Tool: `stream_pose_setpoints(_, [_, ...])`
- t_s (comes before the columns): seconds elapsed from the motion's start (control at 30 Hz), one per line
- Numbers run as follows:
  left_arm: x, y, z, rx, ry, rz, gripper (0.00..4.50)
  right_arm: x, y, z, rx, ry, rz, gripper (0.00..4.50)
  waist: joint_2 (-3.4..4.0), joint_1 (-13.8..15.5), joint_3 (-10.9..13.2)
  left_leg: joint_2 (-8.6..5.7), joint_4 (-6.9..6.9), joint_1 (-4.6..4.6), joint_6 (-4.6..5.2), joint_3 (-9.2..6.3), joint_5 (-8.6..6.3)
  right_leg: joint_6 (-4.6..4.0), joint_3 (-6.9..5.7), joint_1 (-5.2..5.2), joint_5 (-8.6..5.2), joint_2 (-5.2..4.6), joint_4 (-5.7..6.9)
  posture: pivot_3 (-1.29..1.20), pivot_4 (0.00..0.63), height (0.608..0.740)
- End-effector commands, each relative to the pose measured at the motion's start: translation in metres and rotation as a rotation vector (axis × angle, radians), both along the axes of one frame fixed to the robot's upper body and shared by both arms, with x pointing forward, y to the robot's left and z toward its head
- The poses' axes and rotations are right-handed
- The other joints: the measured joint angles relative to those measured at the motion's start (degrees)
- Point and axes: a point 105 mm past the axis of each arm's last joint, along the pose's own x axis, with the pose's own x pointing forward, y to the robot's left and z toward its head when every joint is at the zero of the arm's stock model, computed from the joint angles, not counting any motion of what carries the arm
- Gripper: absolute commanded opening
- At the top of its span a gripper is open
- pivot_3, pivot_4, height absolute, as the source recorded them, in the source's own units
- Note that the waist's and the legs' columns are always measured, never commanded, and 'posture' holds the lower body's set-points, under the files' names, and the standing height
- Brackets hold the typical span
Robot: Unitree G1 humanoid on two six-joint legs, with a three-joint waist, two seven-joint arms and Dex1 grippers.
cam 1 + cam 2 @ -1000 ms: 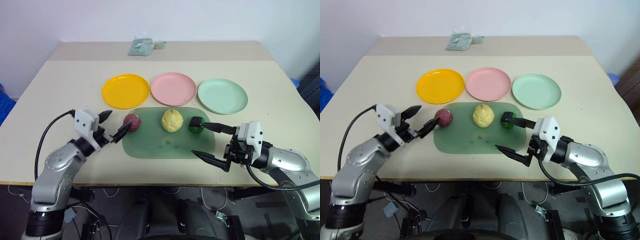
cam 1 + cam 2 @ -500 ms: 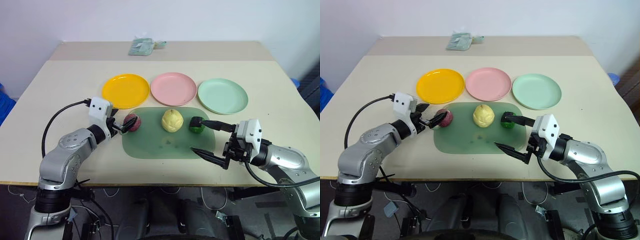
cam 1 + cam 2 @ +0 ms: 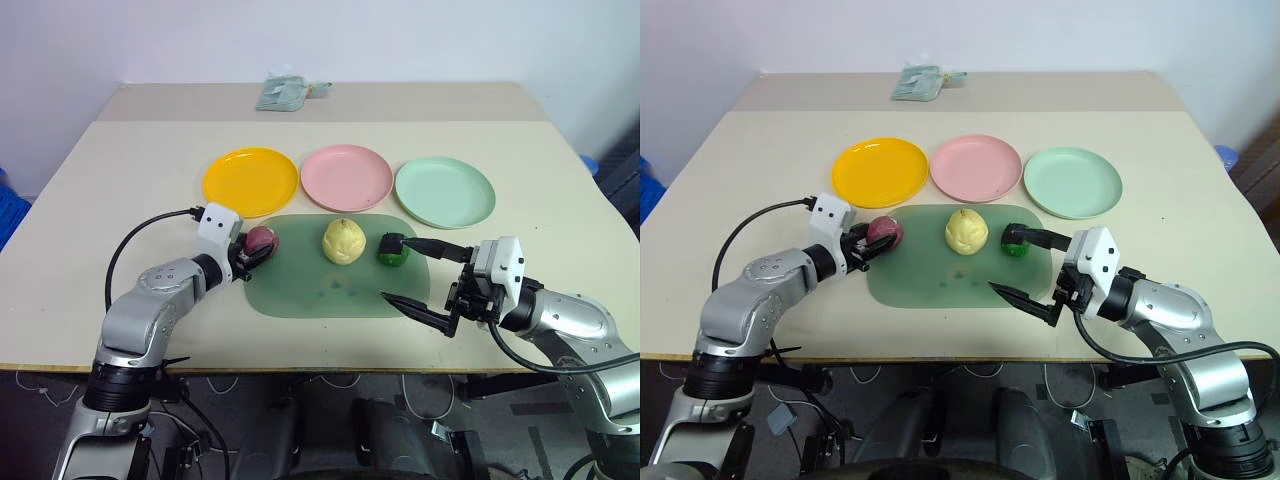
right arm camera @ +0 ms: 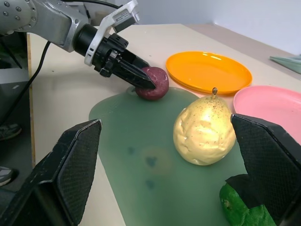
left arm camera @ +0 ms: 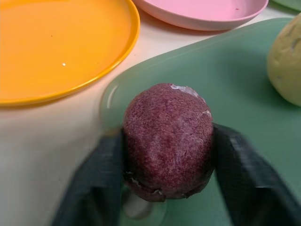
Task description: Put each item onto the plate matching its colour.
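The left gripper point(image 5: 164, 183) squeezes the purple ball point(image 5: 167, 139) at the left edge of the green mat point(image 3: 330, 292). The right gripper point(image 3: 420, 275) is spread wide near the mat's right edge, beside the green chunk point(image 3: 392, 252).

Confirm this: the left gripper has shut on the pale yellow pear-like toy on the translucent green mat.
Wrong item. The left gripper is shut on the dark reddish-purple toy ball, on the translucent green mat, as the left wrist view shows.
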Motion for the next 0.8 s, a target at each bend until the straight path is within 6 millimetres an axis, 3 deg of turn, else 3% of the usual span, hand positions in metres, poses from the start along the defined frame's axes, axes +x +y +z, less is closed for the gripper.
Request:
stream_pose_setpoints(0.03, [0.009, -0.006, 0.023, -0.027, -0.098, -0.016, 1.81, -0.001, -0.001, 0.008, 0.011, -0.054, -0.016, 4.50, 0.00, 0.18, 0.00, 0.00, 0.00, 0.00, 0.00, 0.00, 0.00, 0.00, 0.00, 0.00, 0.00, -0.01, 0.00, 0.00, 0.150, 0.740])
stream_pose_setpoints(0.13, [0.026, -0.010, 0.042, -0.067, -0.157, -0.001, 1.81, 0.002, -0.002, 0.009, 0.013, -0.070, -0.039, 4.50, -0.02, 0.34, 0.01, 0.00, 0.04, -0.01, 0.00, 0.00, 0.00, -0.01, 0.00, 0.01, 0.00, -0.01, 0.00, 0.00, 0.150, 0.740])
stream_pose_setpoints(0.23, [0.060, -0.024, 0.068, -0.110, -0.220, 0.026, 1.81, 0.009, -0.005, 0.013, 0.020, -0.100, -0.081, 4.50, -0.08, 1.52, 0.04, -0.02, 0.13, -0.01, -0.02, 0.00, 0.02, 0.00, -0.04, 0.00, 0.01, 0.01, 0.08, 0.00, 0.150, 0.740])
stream_pose_setpoints(0.33, [0.093, -0.041, 0.079, -0.077, -0.257, 0.048, 1.81, 0.017, -0.008, 0.017, 0.031, -0.132, -0.124, 4.50, -0.10, 1.49, 0.03, -0.10, 0.19, -0.02, -0.03, 0.00, 0.03, 0.09, -0.06, 0.04, 0.06, -0.01, 0.08, 0.00, 0.150, 0.740])
stream_pose_setpoints(0.47, [0.122, -0.068, 0.086, -0.068, -0.272, 0.061, 1.81, 0.027, -0.013, 0.022, 0.045, -0.156, -0.164, 4.50, -0.13, 1.46, 0.04, -0.16, 0.16, -0.02, 0.01, 0.02, 0.01, 0.22, -0.06, 0.03, 0.13, -0.01, 0.06, 0.00, 0.150, 0.740])
stream_pose_setpoints(0.6, [0.134, -0.099, 0.083, -0.067, -0.257, 0.042, 1.81, 0.037, -0.017, 0.027, 0.039, -0.188, -0.203, 4.50, -0.20, 1.31, 0.08, -0.17, 0.13, -0.05, 0.05, 0.06, -0.01, 0.27, -0.06, -0.04, 0.16, -0.01, 0.08, 0.00, 0.150, 0.740])
stream_pose_setpoints(0.8, [0.134, -0.124, 0.080, -0.057, -0.238, 0.024, 1.81, 0.043, -0.014, 0.034, 0.047, -0.227, -0.231, 4.50, -0.20, 1.30, 0.08, -0.17, 0.13, -0.05, 0.05, 0.08, 0.00, 0.27, -0.07, -0.08, 0.16, 0.00, 0.17, 0.00, 0.150, 0.740])
